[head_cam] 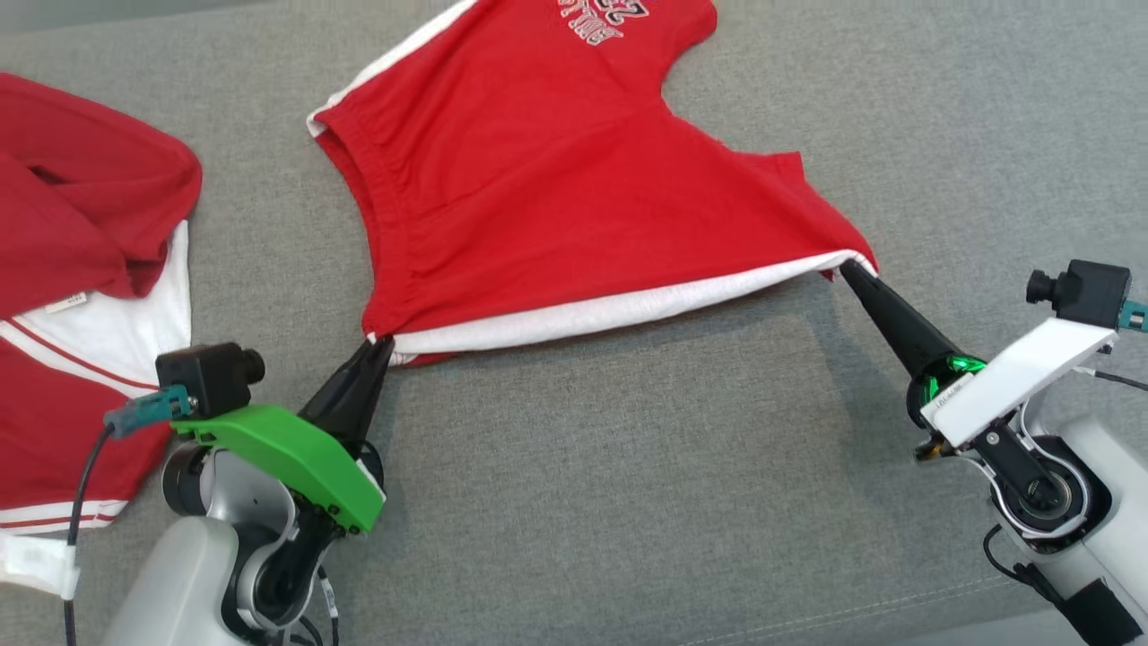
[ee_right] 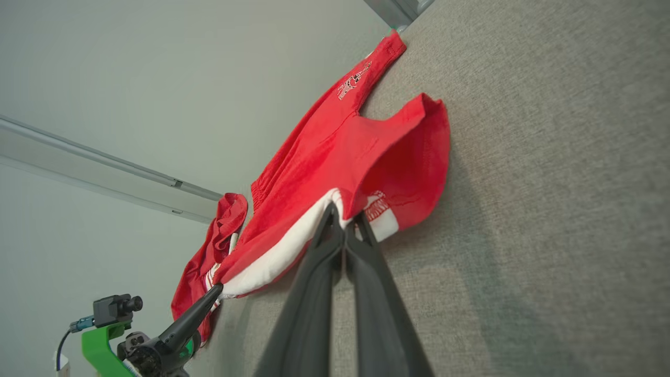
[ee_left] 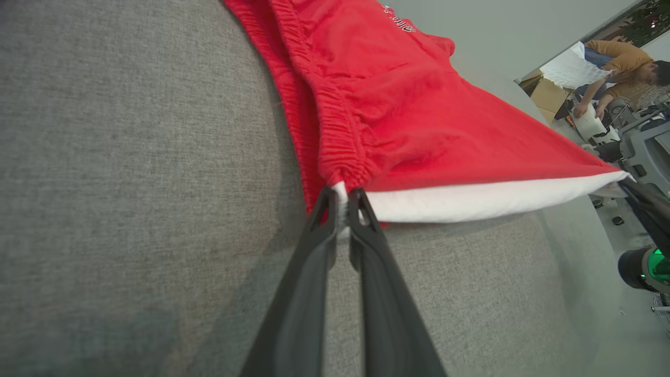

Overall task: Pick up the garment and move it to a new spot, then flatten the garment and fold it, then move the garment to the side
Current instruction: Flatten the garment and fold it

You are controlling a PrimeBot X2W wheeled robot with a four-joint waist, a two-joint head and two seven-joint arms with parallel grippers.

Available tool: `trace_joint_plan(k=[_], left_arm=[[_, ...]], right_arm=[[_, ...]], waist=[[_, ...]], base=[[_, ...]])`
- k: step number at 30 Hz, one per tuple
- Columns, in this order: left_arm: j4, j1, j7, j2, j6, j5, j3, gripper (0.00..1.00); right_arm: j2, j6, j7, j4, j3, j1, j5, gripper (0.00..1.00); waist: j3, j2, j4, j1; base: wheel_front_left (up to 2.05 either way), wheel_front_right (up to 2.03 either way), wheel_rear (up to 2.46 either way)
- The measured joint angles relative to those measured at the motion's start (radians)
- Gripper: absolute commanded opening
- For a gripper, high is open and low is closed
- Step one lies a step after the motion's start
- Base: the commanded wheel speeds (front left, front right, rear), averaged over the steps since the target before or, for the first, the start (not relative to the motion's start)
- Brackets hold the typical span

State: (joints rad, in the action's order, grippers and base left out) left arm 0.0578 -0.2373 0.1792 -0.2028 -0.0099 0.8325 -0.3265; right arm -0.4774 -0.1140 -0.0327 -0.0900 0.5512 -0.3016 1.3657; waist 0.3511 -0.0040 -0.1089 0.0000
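Note:
A pair of red shorts (head_cam: 556, 170) with a white side stripe lies on the grey cloth surface, its near edge stretched taut between both grippers. My left gripper (head_cam: 384, 342) is shut on the waistband corner, where the elastic meets the white stripe (ee_left: 471, 199); the pinch shows at the gripper (ee_left: 343, 201) in the left wrist view. My right gripper (head_cam: 847, 267) is shut on the leg-hem corner, seen up close at the gripper (ee_right: 343, 220) with the shorts (ee_right: 335, 157) stretching away. The held edge is lifted slightly off the surface.
A second red and white garment (head_cam: 81, 296) lies crumpled at the left edge. Open grey surface (head_cam: 646, 467) spreads in front of the shorts. In the left wrist view, a person (ee_left: 617, 63) sits in the far background beyond the surface.

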Motion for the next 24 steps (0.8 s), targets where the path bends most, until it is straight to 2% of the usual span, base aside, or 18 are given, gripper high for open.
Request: trace_joint_plan(k=[7, 13, 19, 24], left_arm=[[-0.017, 0.087, -0.017, -0.005, -0.008, 0.0, -0.019, 0.0], [-0.034, 0.166, -0.022, -0.005, -0.008, 0.0, -0.037, 0.0], [0.001, 0.192, -0.039, -0.001, -0.007, -0.002, -0.039, 0.0], [0.04, 0.2, -0.048, -0.001, 0.012, -0.012, -0.034, 0.0]], right_arm=[[-0.061, 0.0, 0.039, 0.053, 0.011, 0.098, 0.044, 0.0], [-0.091, 0.0, 0.044, 0.048, 0.017, 0.164, 0.05, 0.0], [-0.079, -0.001, 0.033, -0.019, 0.038, 0.174, 0.03, 0.0], [-0.021, -0.001, 0.032, -0.057, 0.065, 0.173, 0.026, 0.0]], waist=[[-0.072, 0.0, -0.01, 0.0], [-0.107, 0.0001, -0.023, 0.0], [-0.116, 0.0, -0.032, 0.0], [-0.118, 0.0, -0.04, 0.0]], base=[[0.0, 0.0, 0.0], [0.0, 0.0, 0.0], [0.0, 0.0, 0.0], [0.0, 0.0, 0.0]])
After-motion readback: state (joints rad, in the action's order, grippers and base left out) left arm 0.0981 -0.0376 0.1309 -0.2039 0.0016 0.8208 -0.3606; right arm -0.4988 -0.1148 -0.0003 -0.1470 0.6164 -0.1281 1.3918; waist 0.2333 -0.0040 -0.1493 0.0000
